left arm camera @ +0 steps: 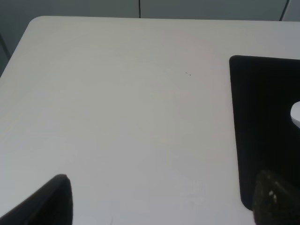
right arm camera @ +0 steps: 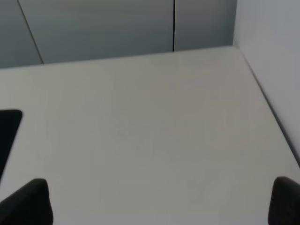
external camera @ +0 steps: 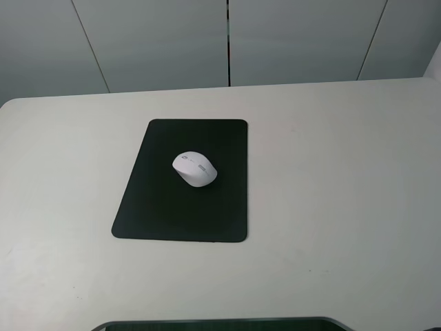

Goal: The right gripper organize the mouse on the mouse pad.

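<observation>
The white mouse (external camera: pixel 194 169) lies on the black mouse pad (external camera: pixel 165 207), a little above the pad's middle and turned at an angle. Neither arm shows in the exterior high view. In the right wrist view the right gripper (right arm camera: pixel 161 185) is open and empty above bare table, with a corner of the pad (right arm camera: pixel 7 129) at the frame's edge. In the left wrist view the left gripper (left arm camera: pixel 164 180) is open and empty, with the pad (left arm camera: pixel 267 126) and a sliver of the mouse (left arm camera: pixel 296 115) to one side.
The white table (external camera: pixel 344 207) has a rounded far-left corner and grey wall panels behind it. A dark edge (external camera: pixel 220 324) runs along the table's front. A wall rises by the table's right edge (right arm camera: pixel 267 93).
</observation>
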Controlling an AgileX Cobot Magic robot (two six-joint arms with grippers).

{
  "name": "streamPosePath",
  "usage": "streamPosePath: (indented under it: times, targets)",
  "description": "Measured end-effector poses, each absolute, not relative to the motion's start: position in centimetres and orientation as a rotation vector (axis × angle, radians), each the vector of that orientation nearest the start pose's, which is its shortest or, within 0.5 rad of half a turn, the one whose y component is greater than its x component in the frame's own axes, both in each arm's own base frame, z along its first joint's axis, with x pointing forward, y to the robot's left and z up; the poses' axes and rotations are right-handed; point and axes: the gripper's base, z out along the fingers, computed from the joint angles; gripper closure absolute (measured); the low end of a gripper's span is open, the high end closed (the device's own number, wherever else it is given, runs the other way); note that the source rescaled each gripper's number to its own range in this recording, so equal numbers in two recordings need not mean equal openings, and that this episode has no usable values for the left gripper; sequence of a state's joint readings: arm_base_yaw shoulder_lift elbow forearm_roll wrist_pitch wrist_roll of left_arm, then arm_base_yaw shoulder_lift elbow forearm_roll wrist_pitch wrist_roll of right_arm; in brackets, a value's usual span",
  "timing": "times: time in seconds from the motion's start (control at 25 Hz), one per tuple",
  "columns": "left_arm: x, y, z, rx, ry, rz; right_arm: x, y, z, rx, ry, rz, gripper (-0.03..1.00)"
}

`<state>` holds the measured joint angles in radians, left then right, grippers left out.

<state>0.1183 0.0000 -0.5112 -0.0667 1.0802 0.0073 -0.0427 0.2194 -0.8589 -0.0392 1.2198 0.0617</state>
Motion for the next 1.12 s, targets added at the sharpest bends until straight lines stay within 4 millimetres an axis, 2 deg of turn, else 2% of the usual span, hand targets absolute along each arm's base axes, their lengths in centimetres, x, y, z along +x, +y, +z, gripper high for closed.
streamPosePath:
  times: [0.2, 0.36, 0.84, 1.12]
  targets:
    - [-0.6, -0.6, 27.9, -0.109, 2.048, -0.002, -3.9, -0.2, 34.7, 0.117, 1.973, -0.031, -0.03]
    - [-0.6, -0.6, 27.9, -0.108, 2.048, -0.001, -4.6, -0.1, 32.9, 0.125, 1.960, -0.025, -0.03]
    - [-0.6, -0.6, 27.9, -0.108, 2.048, -0.001, -1.7, 0.3, 28.0, 0.126, 2.141, 0.048, -0.03]
    - [-0.6, -0.6, 27.9, -0.110, 2.047, -0.002, -1.0, 0.3, 27.8, 0.116, 2.086, 0.051, -0.03]
